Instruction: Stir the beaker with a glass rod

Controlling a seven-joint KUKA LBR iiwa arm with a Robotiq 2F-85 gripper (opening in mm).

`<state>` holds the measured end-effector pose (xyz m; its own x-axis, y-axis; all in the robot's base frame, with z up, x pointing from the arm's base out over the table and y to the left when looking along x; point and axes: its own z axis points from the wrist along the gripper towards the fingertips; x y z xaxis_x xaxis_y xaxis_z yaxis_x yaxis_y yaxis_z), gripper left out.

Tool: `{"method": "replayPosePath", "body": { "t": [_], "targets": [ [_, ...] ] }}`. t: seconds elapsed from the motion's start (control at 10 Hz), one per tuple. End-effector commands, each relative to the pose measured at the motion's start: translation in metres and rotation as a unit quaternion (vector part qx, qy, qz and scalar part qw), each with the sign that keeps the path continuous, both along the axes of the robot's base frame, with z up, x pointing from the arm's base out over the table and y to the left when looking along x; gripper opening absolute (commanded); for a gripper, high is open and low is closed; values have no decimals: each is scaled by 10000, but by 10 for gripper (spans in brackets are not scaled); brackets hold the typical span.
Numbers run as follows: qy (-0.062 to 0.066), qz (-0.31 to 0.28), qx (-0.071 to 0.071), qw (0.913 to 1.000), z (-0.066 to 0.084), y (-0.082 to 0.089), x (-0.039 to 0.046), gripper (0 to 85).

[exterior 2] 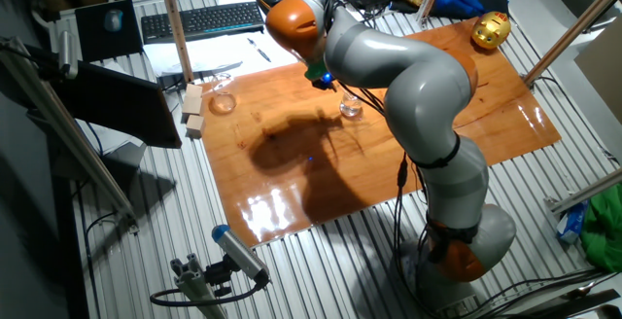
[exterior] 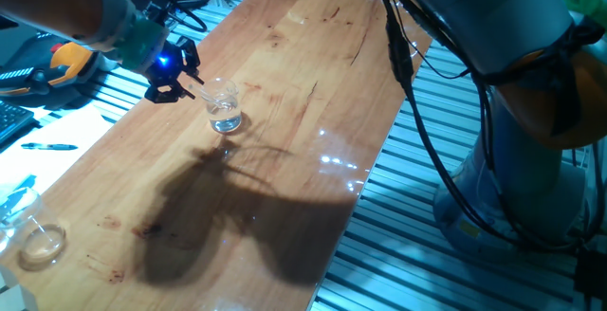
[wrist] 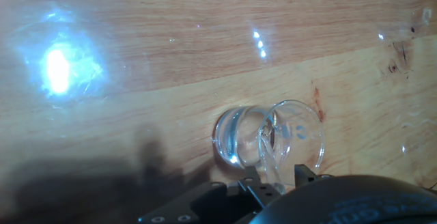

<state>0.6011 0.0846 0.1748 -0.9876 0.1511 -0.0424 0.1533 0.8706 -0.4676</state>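
Observation:
The beaker (exterior: pixel 225 110) is a small clear glass with a little liquid, standing upright on the wooden board (exterior: pixel 285 74). It also shows in the other fixed view (exterior 2: pixel 350 108) and in the hand view (wrist: pixel 268 138). My gripper (exterior: pixel 176 83) hangs just left of and above the beaker and is partly open around the glass rod (exterior: pixel 203 94). The rod slants from the fingers into the beaker's mouth. In the hand view the rod (wrist: pixel 271 157) runs from my gripper (wrist: pixel 276 177) down into the glass. The gripper in the other fixed view (exterior 2: pixel 328 80) is mostly hidden by the arm.
An empty glass beaker (exterior: pixel 43 243) sits at the board's near left corner; it also shows in the other fixed view (exterior 2: pixel 224 103), next to wooden blocks (exterior 2: pixel 194 111). A golden object (exterior 2: pixel 491 29) lies at the far corner. Arm cables (exterior: pixel 417 93) hang over the board's right edge.

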Motion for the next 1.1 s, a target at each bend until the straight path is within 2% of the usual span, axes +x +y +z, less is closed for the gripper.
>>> {"method": "replayPosePath", "body": {
  "t": [0.0,0.2,0.3,0.8,0.9,1.0],
  "targets": [
    [4,6,15,10000,-5,-2,-5,340],
    [11,20,38,10000,-13,-4,-13,340],
    [11,20,38,10000,-13,-5,-14,170],
    [15,43,16,10000,-4,-4,-20,170],
    [22,57,24,10000,-5,-5,-21,0],
    [9,64,39,10000,-6,-7,-23,0]
  ]
}}
